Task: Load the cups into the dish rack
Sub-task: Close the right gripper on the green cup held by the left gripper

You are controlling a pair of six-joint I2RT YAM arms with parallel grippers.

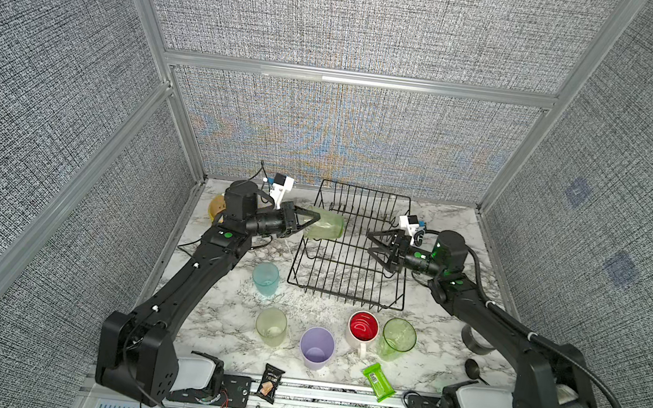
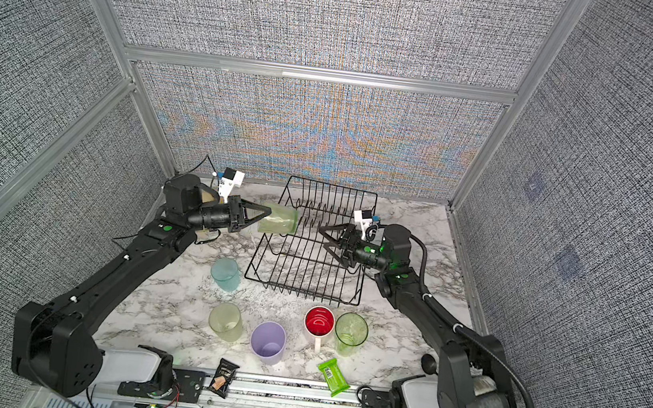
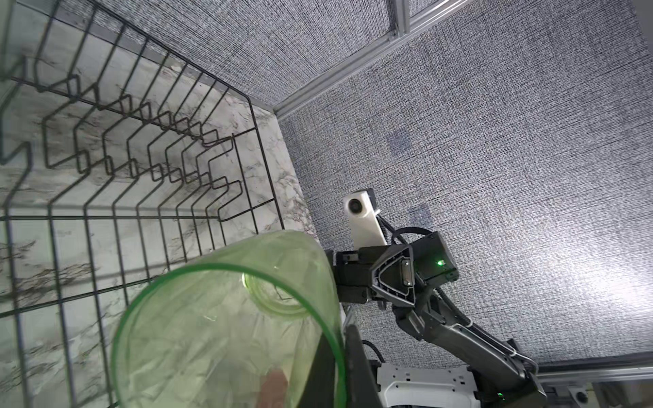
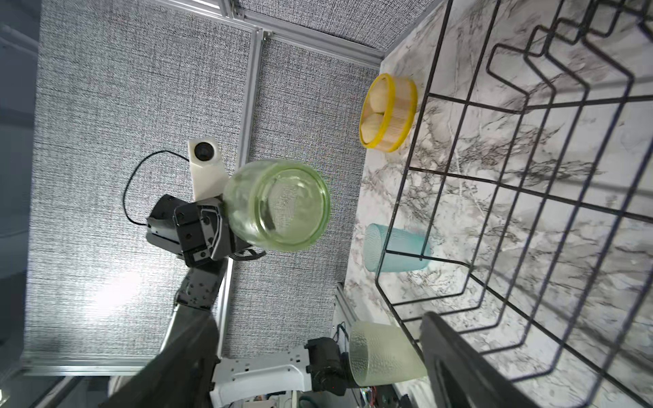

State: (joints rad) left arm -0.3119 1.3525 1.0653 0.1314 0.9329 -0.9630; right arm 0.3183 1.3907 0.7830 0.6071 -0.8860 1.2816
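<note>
My left gripper (image 1: 311, 221) is shut on the rim of a clear green tumbler (image 1: 324, 225), held on its side over the far left edge of the black wire dish rack (image 1: 343, 297). In the left wrist view one finger (image 3: 355, 367) sits outside the tumbler (image 3: 226, 335) rim and the other inside. My right gripper (image 1: 371, 244) hangs open and empty above the rack's right side. On the table in front stand a teal cup (image 1: 265, 277), a frosted yellow-green cup (image 1: 271, 325), a lavender cup (image 1: 317, 347), a white red-lined mug (image 1: 363, 328) and another clear green tumbler (image 1: 397, 338).
A yellow steamer basket (image 4: 388, 113) with buns sits at the far left behind my left arm. A black snack packet (image 1: 270, 383) and a green packet (image 1: 378, 382) lie at the front edge. A tape roll (image 1: 474, 340) lies under my right arm.
</note>
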